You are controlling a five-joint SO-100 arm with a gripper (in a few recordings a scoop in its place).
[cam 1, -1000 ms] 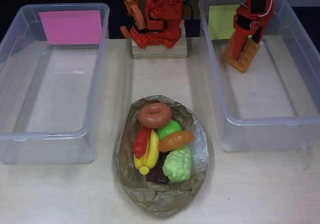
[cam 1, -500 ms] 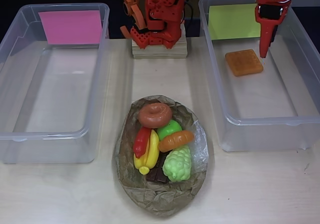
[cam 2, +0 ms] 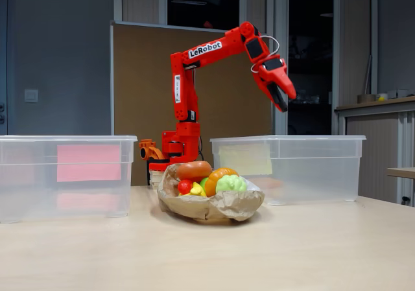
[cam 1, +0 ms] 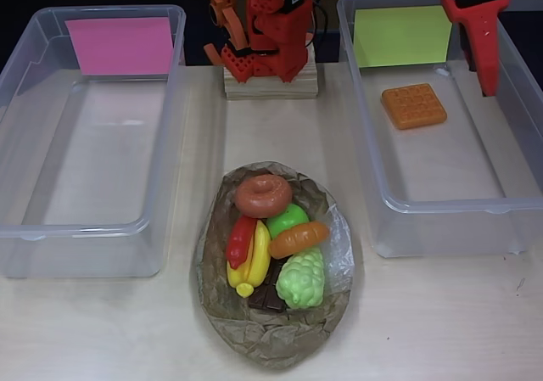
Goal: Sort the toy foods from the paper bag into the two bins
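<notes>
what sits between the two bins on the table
In the overhead view, the paper bag of toy foods and the arm's wooden base lie between the pink-labelled bin and yellow-green-labelled bin.

A pale wood-grain worktop [cam 1: 102,330] carries two clear bins, the pink-labelled bin [cam 1: 25,220] at the overhead view's left and the yellow-green-labelled bin [cam 1: 441,228] at its right, the paper bag [cam 1: 263,343] between them, and a wooden base block [cam 1: 270,86] behind.
</notes>
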